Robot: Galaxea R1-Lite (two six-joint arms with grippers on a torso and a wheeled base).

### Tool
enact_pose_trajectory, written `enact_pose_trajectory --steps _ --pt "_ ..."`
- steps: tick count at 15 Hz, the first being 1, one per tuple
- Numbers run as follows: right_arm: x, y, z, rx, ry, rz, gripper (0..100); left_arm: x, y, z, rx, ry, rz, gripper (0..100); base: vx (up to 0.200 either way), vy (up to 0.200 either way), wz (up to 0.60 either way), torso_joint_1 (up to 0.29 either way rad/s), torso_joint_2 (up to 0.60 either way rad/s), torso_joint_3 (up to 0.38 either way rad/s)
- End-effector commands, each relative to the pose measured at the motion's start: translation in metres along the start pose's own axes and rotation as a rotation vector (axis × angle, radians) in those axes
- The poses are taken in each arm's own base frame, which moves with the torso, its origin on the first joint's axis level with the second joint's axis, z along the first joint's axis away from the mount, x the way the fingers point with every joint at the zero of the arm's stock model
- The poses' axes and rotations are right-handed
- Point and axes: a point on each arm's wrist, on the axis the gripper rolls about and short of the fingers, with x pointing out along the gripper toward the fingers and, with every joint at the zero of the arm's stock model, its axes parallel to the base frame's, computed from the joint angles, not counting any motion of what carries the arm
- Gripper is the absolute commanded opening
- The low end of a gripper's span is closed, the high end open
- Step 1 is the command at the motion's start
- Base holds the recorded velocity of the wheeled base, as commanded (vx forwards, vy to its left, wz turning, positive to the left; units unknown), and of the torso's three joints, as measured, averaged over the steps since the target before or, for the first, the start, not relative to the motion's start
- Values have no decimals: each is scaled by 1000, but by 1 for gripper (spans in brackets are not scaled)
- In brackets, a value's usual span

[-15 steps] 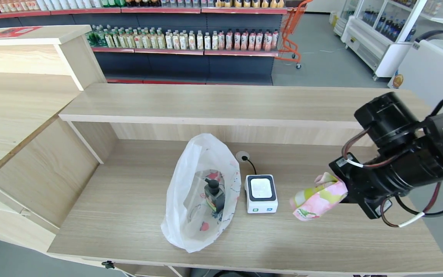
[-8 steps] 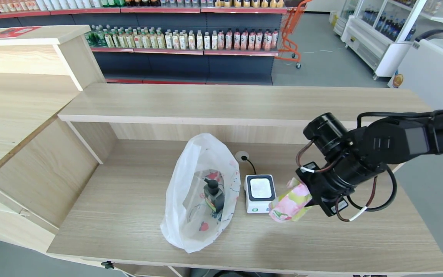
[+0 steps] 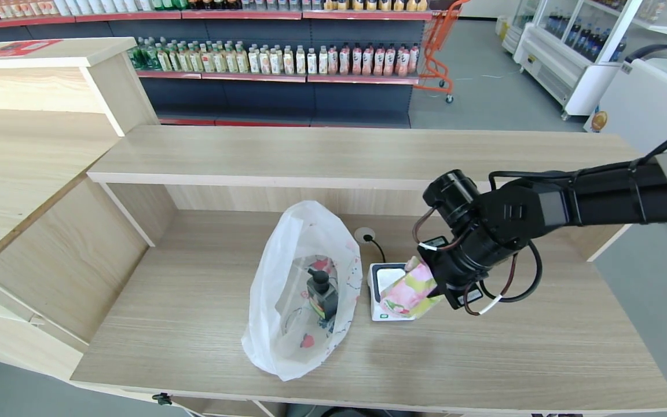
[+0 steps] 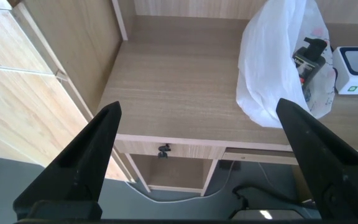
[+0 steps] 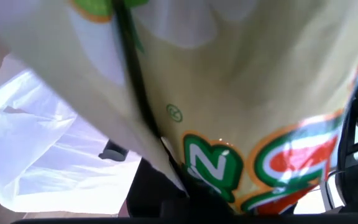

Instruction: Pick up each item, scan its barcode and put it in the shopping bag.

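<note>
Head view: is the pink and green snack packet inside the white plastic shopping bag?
No, the right gripper holds the pink and green snack packet over the white square scanner, beside the white plastic shopping bag.

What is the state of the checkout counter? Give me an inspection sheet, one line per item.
Surface: light wooden counter.
Job's things: white shopping bag with a dark bottle inside; pouch held over the scanner.
Clutter: nothing seen.
Grippers: right gripper shut on the pouch; left gripper open, holding nothing.
Cables: scanner cable runs to a grommet.
Surroundings: drink shelves, orange cart, coolers.
</note>
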Motion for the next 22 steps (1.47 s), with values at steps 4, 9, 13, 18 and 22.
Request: enact_pose_trajectory --steps 4,9,13,18,22 --pt "21 11 0 1 1 -2 0 0 0 0 1 0 0 100 0 0 0 0 0 0" --pt "36 16 -2 -2 4 -11 0 0 0 0 1 0 0 100 0 0 0 0 0 0" --pt "38 23 -5 -8 8 10 0 0 0 0 1 0 0 100 0 0 0 0 0 0" --pt "42 25 -9 -14 10 10 0 0 0 0 1 0 0 100 0 0 0 0 0 0" --pt "39 26 -9 -12 12 18 0 0 0 0 -1 0 0 100 0 0 0 0 0 0"
